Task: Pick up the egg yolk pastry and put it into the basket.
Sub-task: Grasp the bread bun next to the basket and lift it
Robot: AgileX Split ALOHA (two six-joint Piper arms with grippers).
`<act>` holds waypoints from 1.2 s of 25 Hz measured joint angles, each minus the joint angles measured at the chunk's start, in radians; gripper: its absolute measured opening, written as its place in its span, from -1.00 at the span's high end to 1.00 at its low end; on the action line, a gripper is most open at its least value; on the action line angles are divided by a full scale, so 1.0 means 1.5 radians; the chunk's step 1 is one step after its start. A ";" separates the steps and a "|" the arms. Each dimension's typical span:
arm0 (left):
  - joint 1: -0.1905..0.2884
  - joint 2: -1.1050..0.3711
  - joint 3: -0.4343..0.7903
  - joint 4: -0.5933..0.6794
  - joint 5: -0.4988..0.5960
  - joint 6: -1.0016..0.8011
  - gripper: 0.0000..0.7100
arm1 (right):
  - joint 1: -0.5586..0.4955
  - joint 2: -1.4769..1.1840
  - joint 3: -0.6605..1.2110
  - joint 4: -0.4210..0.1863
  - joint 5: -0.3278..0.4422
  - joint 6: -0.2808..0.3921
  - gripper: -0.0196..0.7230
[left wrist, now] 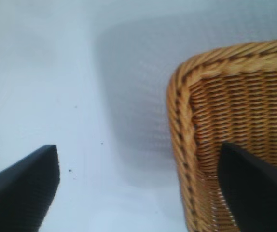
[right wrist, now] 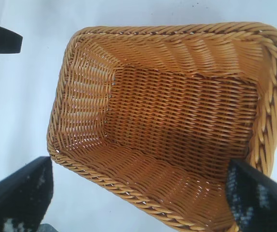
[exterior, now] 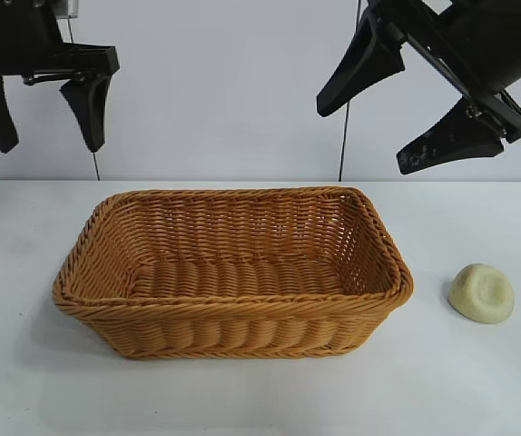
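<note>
Reaching for the egg yolk pastry [exterior: 482,292] looks like the step in hand: it sits dimple-up on the white bench [exterior: 478,381], just beside the basket's [exterior: 233,272] right end and apart from its rim. The right pincer [exterior: 406,104] hangs high above that end with its fingers spread wide; the left pincer [exterior: 43,113] is parked high above the basket's left end, also spread. To do it well, the right arm should probably centre over the dome before descending, then close gently.
</note>
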 joint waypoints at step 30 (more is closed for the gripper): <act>0.025 -0.649 0.606 0.000 0.001 0.057 -0.81 | 0.000 0.000 0.000 0.000 0.000 0.000 -0.91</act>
